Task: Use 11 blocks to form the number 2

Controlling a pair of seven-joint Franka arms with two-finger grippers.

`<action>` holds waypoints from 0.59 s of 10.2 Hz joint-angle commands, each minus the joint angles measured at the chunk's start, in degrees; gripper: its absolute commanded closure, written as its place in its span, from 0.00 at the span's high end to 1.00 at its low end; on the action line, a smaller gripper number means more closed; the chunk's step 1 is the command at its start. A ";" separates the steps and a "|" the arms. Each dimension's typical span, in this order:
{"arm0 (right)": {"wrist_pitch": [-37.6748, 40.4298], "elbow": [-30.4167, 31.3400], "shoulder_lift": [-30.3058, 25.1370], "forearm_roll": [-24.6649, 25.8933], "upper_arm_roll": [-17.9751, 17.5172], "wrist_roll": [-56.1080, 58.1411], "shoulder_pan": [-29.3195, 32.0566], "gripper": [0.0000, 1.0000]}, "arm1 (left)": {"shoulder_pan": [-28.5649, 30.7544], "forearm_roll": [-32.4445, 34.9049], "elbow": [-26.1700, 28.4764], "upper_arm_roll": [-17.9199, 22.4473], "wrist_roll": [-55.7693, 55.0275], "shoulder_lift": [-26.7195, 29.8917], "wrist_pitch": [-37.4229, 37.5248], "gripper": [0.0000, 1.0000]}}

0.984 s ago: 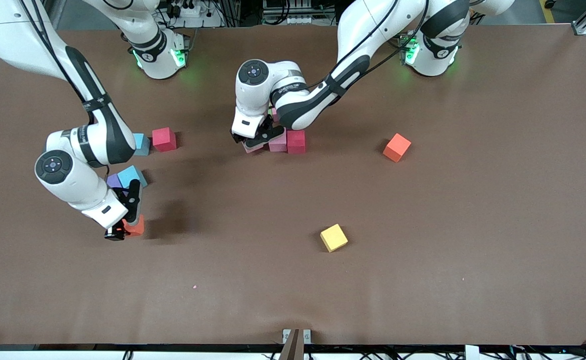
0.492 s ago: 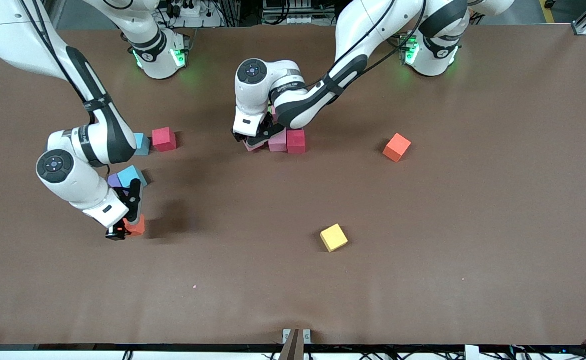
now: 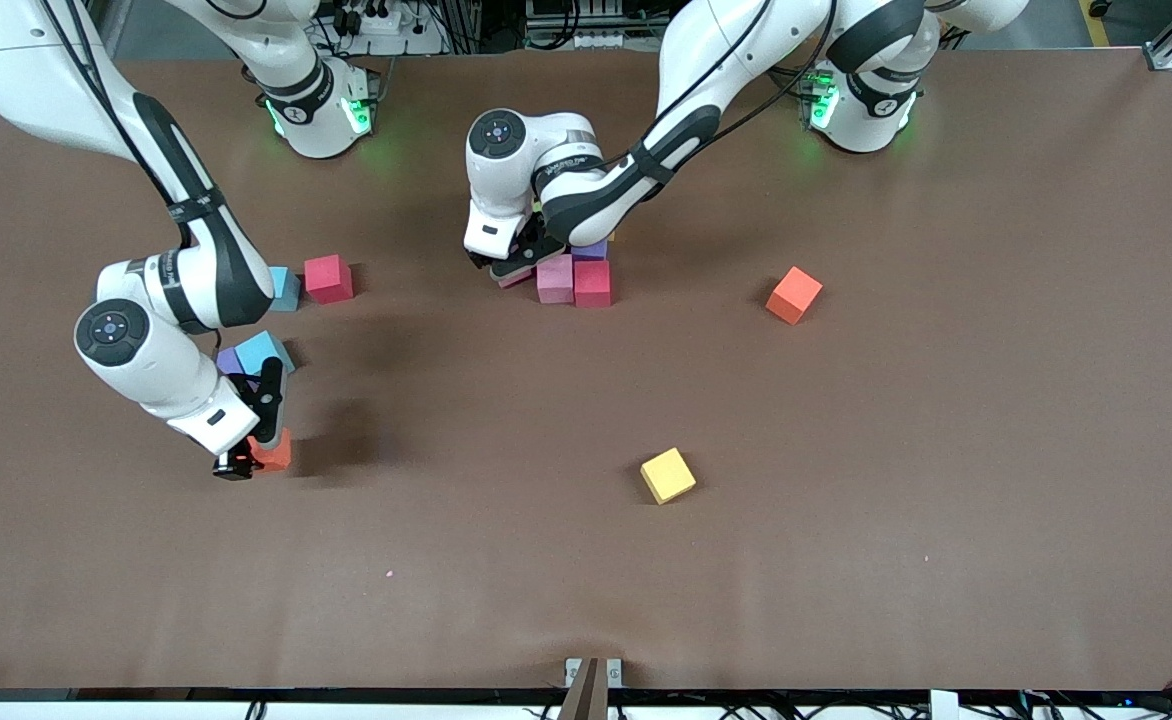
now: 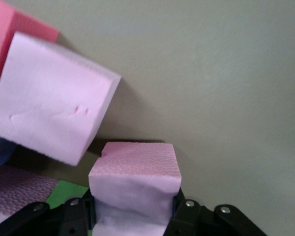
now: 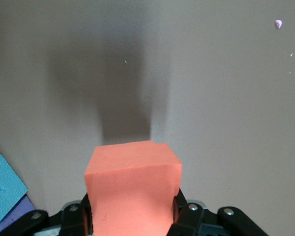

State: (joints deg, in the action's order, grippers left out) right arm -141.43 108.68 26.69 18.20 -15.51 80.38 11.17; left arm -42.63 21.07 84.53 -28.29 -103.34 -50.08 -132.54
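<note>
My left gripper (image 3: 512, 266) (image 4: 135, 219) is shut on a pink block (image 3: 516, 279) (image 4: 135, 184), low beside a small group of blocks. That group holds another pink block (image 3: 554, 279) (image 4: 49, 115), a crimson block (image 3: 592, 283) and a purple block (image 3: 591, 250). A green patch (image 4: 64, 194) shows under the left hand. My right gripper (image 3: 249, 455) (image 5: 132, 219) is shut on an orange block (image 3: 272, 452) (image 5: 132, 187), well above the table. Loose on the table lie a red block (image 3: 328, 278), a purple one (image 3: 228, 360), an orange one (image 3: 794, 294) and a yellow one (image 3: 668, 475).
Two light blue cubes (image 3: 286, 288) (image 3: 264, 352) sit close to the right arm's forearm and wrist, one of them showing as a light blue cube (image 5: 5, 189) beside the held orange block. The brown table (image 3: 846, 500) stretches wide toward the front camera.
My left gripper has carried the pink block a little toward the robots' bases, uncovering the purple block in the group. The right arm has hardly moved.
</note>
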 commanded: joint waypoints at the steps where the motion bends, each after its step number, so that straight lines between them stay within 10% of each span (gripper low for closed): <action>1: -0.77 1.44 -1.29 -0.36 -0.22 1.19 0.44 0.27 | -0.61 0.64 1.69 0.43 -0.37 0.60 0.26 0.00; 6: -0.95 1.44 -1.20 -0.28 -0.22 1.19 0.44 0.27 | -0.70 0.20 2.39 -0.10 -0.37 1.04 1.23 0.00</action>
State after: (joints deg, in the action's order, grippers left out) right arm -141.75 108.74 26.69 18.20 -15.51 80.40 11.17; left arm -42.91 21.07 85.58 -28.45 -103.34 -49.98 -132.37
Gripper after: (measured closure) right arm 0.414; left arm 0.445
